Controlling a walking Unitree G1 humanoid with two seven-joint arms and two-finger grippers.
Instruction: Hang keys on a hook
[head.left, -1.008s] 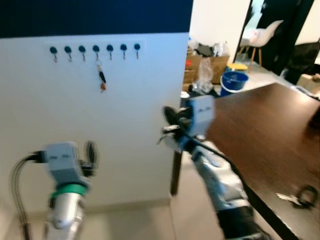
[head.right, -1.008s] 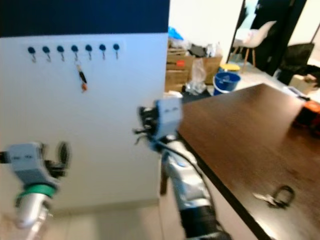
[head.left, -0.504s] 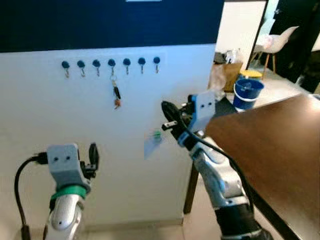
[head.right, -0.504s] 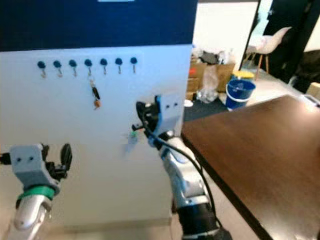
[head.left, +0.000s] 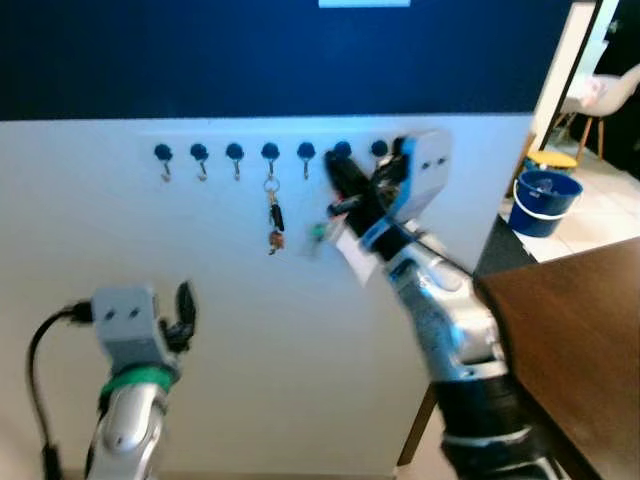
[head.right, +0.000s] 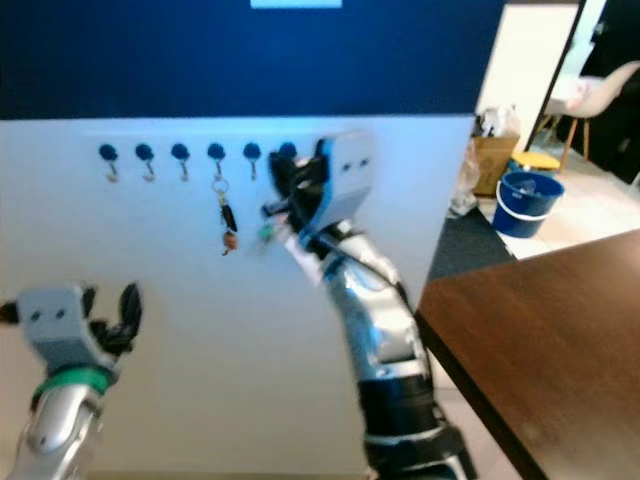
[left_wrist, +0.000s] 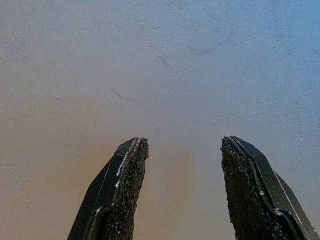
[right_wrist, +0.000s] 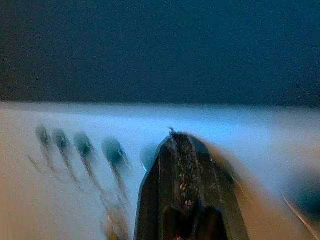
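Observation:
A row of several dark-knobbed hooks (head.left: 270, 153) runs along the white wall under a dark blue band. One set of keys (head.left: 272, 218) hangs from a middle hook. My right gripper (head.left: 338, 180) is raised to the height of the hooks, near the right end of the row. It is shut on a blurred bunch of keys with a green tag (head.left: 318, 232) that dangles below it. The right wrist view has the black fingers (right_wrist: 186, 190) pressed together, with the hooks (right_wrist: 82, 145) just beyond. My left gripper (head.left: 185, 308) is held low and open, its fingers (left_wrist: 125, 195) facing bare wall.
A dark brown table (head.left: 575, 340) stands at the lower right, close to my right arm. Beyond the wall's right edge are a blue bucket (head.left: 545, 200) on the floor and a white chair (head.left: 598, 92).
The camera has swung left to face the wall more squarely. My right gripper has risen with the keys from below the hooks to their height. The left gripper stays low.

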